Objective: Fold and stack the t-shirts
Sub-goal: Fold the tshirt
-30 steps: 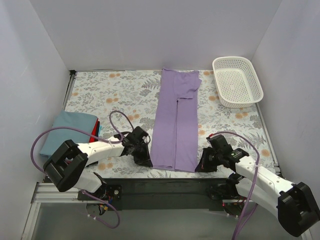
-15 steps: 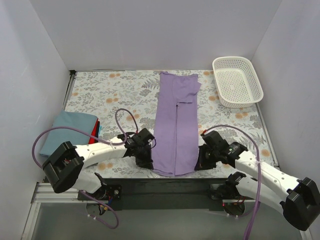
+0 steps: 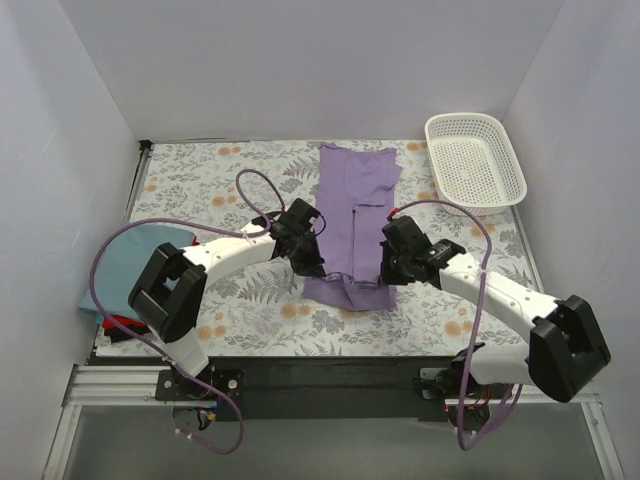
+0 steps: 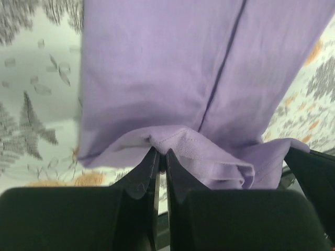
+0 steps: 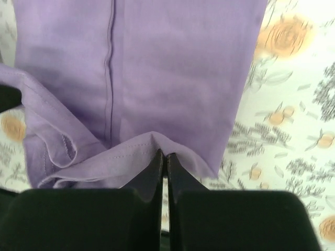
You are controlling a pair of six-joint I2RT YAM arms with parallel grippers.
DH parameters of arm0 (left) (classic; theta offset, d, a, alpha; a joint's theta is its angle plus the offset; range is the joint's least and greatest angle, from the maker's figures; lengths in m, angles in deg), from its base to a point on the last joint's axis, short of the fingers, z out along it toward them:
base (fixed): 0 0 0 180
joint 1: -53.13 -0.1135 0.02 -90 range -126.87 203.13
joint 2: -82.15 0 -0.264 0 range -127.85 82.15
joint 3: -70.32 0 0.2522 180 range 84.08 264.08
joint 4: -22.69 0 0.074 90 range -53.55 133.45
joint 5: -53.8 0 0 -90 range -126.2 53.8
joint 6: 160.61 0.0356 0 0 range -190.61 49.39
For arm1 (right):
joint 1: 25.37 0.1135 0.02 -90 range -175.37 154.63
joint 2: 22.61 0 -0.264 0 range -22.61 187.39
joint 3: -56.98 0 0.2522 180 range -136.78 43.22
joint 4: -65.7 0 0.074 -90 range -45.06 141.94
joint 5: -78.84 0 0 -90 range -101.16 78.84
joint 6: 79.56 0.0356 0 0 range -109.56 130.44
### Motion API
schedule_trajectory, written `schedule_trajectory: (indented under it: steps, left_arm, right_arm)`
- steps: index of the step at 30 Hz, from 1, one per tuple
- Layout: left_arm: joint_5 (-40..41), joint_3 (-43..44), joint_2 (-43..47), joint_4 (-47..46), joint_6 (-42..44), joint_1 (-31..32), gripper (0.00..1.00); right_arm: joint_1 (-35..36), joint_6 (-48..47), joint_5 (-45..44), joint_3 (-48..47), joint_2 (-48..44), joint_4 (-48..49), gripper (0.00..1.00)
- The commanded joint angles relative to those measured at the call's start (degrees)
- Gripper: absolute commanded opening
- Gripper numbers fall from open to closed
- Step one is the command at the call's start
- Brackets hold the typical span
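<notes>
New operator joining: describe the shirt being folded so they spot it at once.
Start at the flowered table cover; down its middle runs a long narrow strip of cloth. That is the lilac t-shirt, its near hem pinched by the left gripper and right gripper. Unlike the folded blue-grey shirt at the left edge, it lies stretched out.

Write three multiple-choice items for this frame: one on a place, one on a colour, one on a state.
1. The basket sits in the: A far right corner; B near left corner; C centre.
2. The held shirt is: A red; B lilac; C black.
3. The left end effector and right end effector are: A both open; B both shut on the shirt's hem; C one open, one shut.
A: the top view shows it far right. B: every view shows lilac cloth. B: each wrist view shows one closed on the hem.
</notes>
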Motion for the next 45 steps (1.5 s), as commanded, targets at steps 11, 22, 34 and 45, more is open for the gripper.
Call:
schedule_trajectory:
  steps: [11, 22, 34, 45]
  left_arm:
    - [3.0, 18.38, -13.49, -0.89, -1.25, -7.02, 0.0]
    - [0.37, 28.05, -20.88, -1.15, -0.28, -10.8, 0.0]
    - [-1.92, 35.17, -25.1, -0.63, 0.86, -13.0, 0.0]
    - [-3.15, 39.13, -29.59, -0.36, 1.57, -14.49, 0.0]
  right_arm:
    - [-13.34, -5.84, -0.91, -14.83, 18.15, 12.46, 0.01]
    - [-19.4, -7.42, 3.75, -23.37, 26.95, 14.22, 0.01]
    - [-22.74, -7.69, 6.48, -26.44, 29.41, 15.1, 0.01]
    - [-23.98, -7.51, 10.87, -30.05, 33.98, 15.8, 0.01]
